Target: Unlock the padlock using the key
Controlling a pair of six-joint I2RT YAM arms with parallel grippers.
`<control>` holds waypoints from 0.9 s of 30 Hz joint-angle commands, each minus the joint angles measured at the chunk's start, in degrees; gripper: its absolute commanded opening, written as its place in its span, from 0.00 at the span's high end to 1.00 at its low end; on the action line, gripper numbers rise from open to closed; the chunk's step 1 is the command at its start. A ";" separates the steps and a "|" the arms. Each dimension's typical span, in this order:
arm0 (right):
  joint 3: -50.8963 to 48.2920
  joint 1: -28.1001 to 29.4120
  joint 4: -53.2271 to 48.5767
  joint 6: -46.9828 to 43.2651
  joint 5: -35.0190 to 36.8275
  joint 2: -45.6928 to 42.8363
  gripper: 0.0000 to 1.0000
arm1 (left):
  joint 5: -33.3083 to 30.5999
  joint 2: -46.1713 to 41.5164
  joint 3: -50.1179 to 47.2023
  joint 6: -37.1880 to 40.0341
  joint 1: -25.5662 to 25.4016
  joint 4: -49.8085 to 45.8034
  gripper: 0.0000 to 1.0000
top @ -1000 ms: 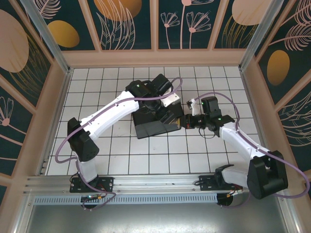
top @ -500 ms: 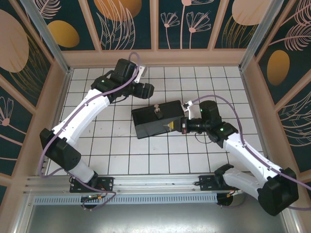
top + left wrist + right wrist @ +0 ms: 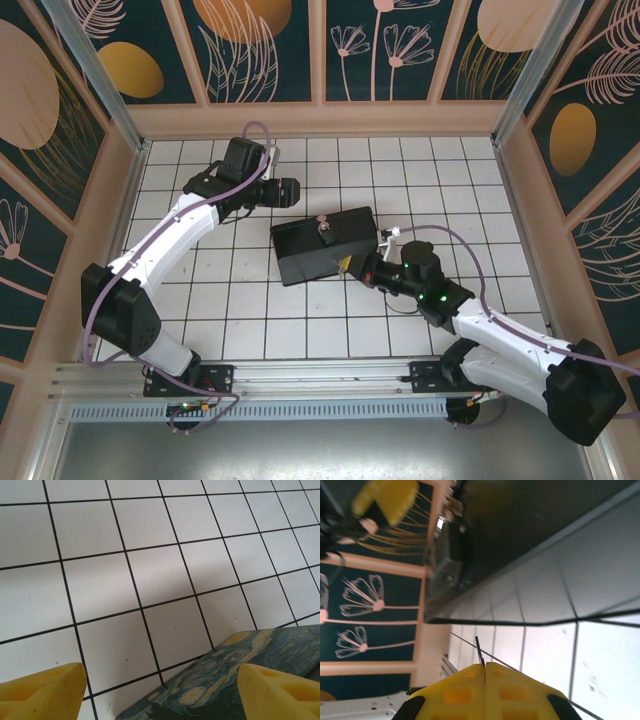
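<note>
Both hands flank the dark starry-painted box [image 3: 310,255] at the middle of the white tiled counter [image 3: 250,330]: the left hand [image 3: 287,190] wide open and empty, likely to steady it, the right hand [image 3: 366,268] clamped on the thin dark key [image 3: 478,652], seemingly aimed at the black padlock [image 3: 323,227] on top.

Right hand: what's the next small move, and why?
Probably raise the right hand over the box toward the padlock. It is shut on the key, thin tip sticking out, but sits low by the box's near right corner, apart from the padlock on top. The left hand is open, off the box.
</note>
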 commanded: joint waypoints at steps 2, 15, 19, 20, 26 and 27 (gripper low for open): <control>-1.84 2.17 13.16 7.59 6.43 -1.54 1.00 | 3.76 -1.53 -1.85 -1.64 -0.11 2.95 0.20; -4.55 3.93 10.11 12.77 18.37 -6.94 1.00 | 10.24 -1.83 -4.01 -5.58 -0.15 5.24 0.24; -6.24 4.41 12.59 14.64 18.86 -6.77 1.00 | 11.01 -1.78 -4.18 -6.16 -0.15 5.51 0.24; -6.31 4.62 12.65 14.71 18.95 -6.55 1.00 | 11.11 -1.76 -4.01 -6.34 -0.16 5.48 0.24; -6.34 5.39 14.84 15.63 19.67 -4.85 1.00 | 11.30 -2.13 -3.13 -6.32 -0.24 5.41 0.24; -6.40 5.57 14.86 15.73 19.94 -4.79 1.00 | 11.47 -2.10 -3.04 -6.11 -0.41 5.17 0.24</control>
